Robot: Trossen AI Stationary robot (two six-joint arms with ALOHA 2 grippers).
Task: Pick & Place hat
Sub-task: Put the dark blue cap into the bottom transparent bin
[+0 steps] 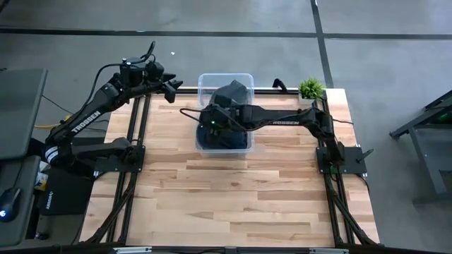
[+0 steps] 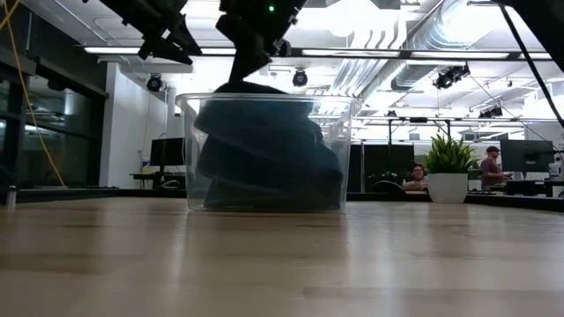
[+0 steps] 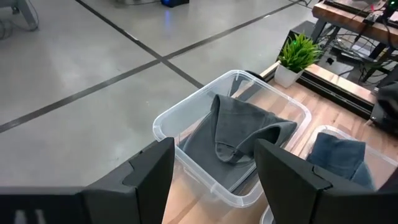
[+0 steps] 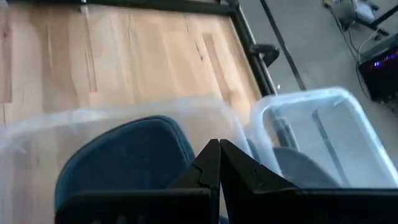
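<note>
clear plastic, two bins sit side by side at the far middle of the wooden worktop [image 1: 233,197]. the far bin [image 1: 244,81] holds a grey hat [image 3: 239,130], folded and slumped against one wall. the near bin [image 1: 247,144] holds a blue hat [image 4: 127,158], which fills most of it and shows dark through the wall in the low view.

the right end effector [image 4: 219,163] hangs over the near bin, fingers pressed together and holding the blue hat. its arm reaches in from the worktop's right edge.

the left end effector [image 1: 171,90] hovers off the far left corner of the worktop, beside the far bin, fingers [image 3: 152,168] apart and empty.

a potted plant [image 1: 311,89] stands at the far right corner, well apart from the bins.
</note>
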